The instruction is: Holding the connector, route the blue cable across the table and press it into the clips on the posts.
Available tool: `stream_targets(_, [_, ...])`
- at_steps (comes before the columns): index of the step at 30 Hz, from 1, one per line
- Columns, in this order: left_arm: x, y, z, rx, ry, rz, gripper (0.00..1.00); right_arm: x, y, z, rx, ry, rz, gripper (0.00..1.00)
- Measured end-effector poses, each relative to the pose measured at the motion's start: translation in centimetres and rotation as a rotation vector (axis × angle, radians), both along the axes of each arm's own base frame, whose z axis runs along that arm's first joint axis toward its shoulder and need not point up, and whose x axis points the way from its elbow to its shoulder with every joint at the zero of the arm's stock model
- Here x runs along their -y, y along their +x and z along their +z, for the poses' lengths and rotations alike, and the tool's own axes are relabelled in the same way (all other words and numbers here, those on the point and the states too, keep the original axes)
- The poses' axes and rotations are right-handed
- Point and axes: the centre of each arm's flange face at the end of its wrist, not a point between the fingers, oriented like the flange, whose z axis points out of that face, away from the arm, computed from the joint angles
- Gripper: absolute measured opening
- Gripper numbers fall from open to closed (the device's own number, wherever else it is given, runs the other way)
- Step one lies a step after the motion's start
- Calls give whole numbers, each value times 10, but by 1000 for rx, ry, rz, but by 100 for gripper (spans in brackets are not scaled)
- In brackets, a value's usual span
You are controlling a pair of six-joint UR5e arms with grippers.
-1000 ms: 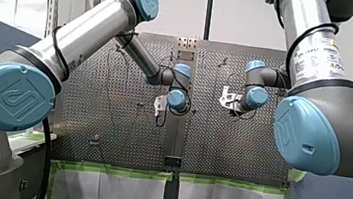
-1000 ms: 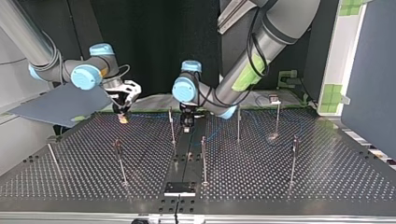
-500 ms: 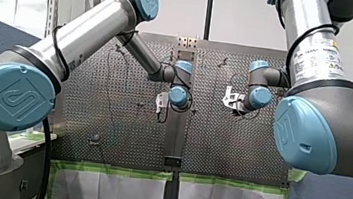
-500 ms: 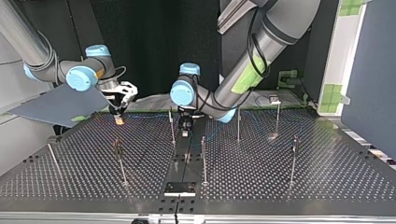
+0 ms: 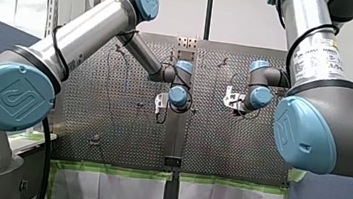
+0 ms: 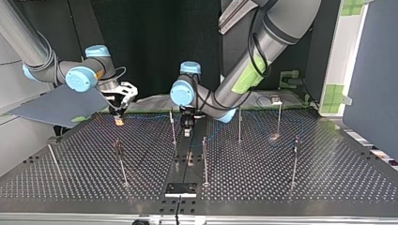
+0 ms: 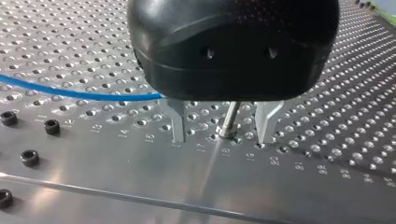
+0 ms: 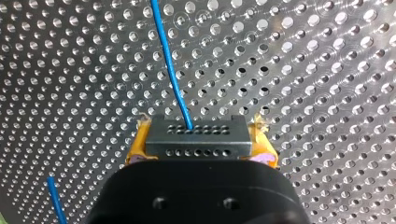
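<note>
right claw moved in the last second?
Yes. In the top view my right claw has shifted slightly toward the view's left, away from the central post.

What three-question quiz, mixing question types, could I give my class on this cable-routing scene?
1. True or false: my right gripper is shut on the connector.
2. Multiple choice: in the left wrist view, what shows between the fingers of my left gripper? A) a post B) a screwdriver C) a plug
3. Fill in: the cable leaving the connector is ___ in colour.

Key: 1 true; 2 A; 3 blue.
</note>
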Motion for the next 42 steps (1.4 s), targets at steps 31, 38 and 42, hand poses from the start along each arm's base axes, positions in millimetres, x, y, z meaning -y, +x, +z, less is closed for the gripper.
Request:
stream_targets(31, [0,-89,38,-96,143,-73,100,-1,0,0,-3,5,0,0])
stream_targets(38, [17,-117,35,-102,185,-83,100,1,-3,0,-3,5,-4,0])
stream_targets(42, [34,-131,36,-76,166,-95,100,3,-6,0,-3,6,-9,0])
